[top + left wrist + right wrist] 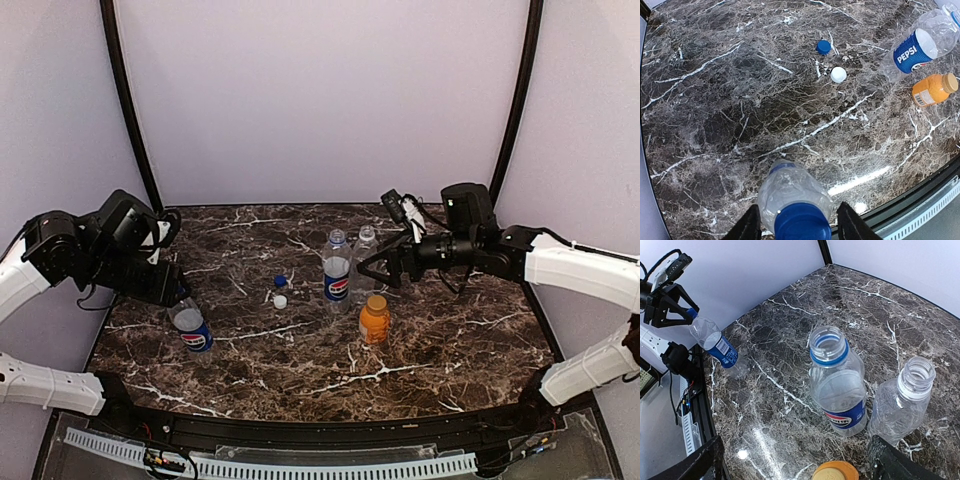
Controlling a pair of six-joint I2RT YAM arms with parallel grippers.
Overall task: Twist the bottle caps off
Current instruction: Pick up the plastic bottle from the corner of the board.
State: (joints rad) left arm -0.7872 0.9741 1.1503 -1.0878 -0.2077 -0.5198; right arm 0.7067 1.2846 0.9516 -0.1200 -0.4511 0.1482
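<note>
A clear bottle with a blue label (192, 330) stands at the left with its blue cap (801, 222) on. My left gripper (180, 300) is open, one finger on each side of that cap with small gaps. The Pepsi bottle (337, 268) and the clear unlabelled bottle (364, 258) stand mid-table, both uncapped. A loose blue cap (280, 282) and a loose white cap (280, 301) lie between the two groups. The short orange bottle (374, 320) keeps its orange cap (835, 471). My right gripper (373, 270) is wide open and empty, beside the unlabelled bottle (910, 395) and above the orange cap.
The marble table (300, 360) ends in a black front rail (300, 430) with a white cable strip below it. Grey walls and two black poles (125, 90) close the back and sides. The left gripper (670, 300) also shows in the right wrist view.
</note>
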